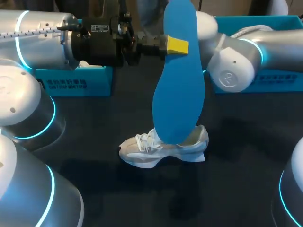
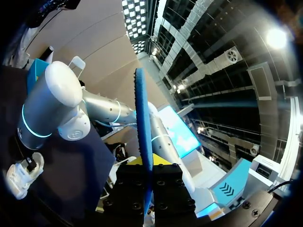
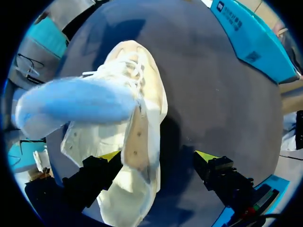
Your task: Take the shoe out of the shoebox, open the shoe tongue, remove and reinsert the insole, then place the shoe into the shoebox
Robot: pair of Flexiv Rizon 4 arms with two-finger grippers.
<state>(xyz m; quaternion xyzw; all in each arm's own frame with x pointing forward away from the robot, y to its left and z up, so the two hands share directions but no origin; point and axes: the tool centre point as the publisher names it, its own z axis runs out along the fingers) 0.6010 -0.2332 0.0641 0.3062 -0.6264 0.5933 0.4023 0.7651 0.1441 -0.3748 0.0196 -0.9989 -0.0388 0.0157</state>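
A long blue insole (image 1: 179,80) hangs upright above the table, and my left gripper (image 1: 177,46) is shut on its upper part. In the left wrist view the insole (image 2: 143,132) stands edge-on between the closed fingers. The white shoe (image 1: 161,150) lies on the dark table, its middle hidden behind the insole's lower end. My right gripper (image 3: 158,158) is open above the shoe (image 3: 139,94), whose heel end lies by one finger. The blue insole (image 3: 75,106) crosses over the shoe's laces there. In the head view the insole hides the right gripper.
A teal box (image 1: 71,82) stands at the back left, also seen as the box (image 3: 251,38) ahead of the right gripper, and another teal box at the back right. My right arm's elbow (image 1: 232,71) hangs over the table's back right.
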